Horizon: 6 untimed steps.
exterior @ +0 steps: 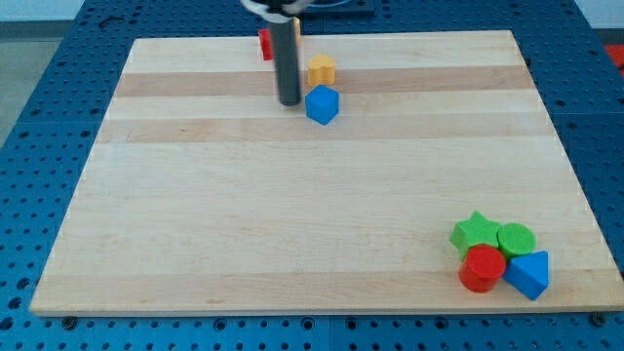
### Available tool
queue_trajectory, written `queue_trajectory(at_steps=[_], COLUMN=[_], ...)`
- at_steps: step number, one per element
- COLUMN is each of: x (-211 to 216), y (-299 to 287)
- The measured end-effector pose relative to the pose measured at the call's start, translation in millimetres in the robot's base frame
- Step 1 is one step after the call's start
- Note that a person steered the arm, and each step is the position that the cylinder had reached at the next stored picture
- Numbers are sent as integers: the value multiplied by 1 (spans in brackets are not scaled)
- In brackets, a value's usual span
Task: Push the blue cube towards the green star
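The blue cube (322,104) sits near the view's top, about at centre, on the wooden board (292,214). My tip (289,101) stands just to the cube's left, close to it; I cannot tell if they touch. The green star (475,232) lies far off at the view's bottom right, in a tight cluster of blocks.
An orange block (321,69) sits just above the blue cube. A red block (264,43) is partly hidden behind the rod at the top edge. Beside the star are a green cylinder (517,238), a red cylinder (483,268) and a blue triangular block (529,274).
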<state>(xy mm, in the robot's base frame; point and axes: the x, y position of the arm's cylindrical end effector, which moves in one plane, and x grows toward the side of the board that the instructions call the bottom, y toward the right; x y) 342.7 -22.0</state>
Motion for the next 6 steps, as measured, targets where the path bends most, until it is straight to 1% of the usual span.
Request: queue_trajectory(at_steps=[1, 2, 3, 4, 6], x=[35, 48, 33, 18, 91], y=[64, 85, 64, 82, 180])
